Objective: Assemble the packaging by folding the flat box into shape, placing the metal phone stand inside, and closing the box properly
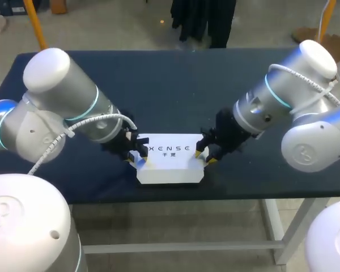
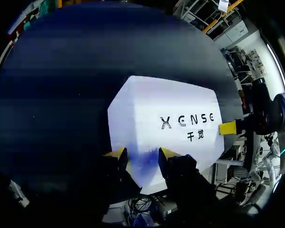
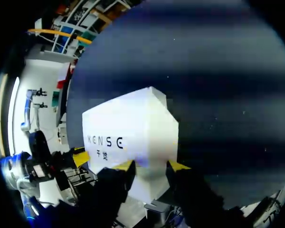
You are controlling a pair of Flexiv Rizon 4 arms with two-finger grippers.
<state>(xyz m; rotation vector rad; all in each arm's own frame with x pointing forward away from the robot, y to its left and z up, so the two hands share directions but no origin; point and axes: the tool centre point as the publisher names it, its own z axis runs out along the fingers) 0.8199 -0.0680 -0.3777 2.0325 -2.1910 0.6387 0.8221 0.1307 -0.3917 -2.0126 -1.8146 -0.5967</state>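
The white box stands folded and shut, printed top up, near the front edge of the dark blue table. My left gripper is at its left end and my right gripper at its right end. In the left wrist view the box lies ahead of the open left gripper, whose yellow tips straddle its end. In the right wrist view the open right gripper likewise meets the other end of the box. No metal phone stand is visible.
The box sits close to the table's front edge. Bare blue tabletop stretches behind it and to both sides. Both arms lean in low over the table from the left and right.
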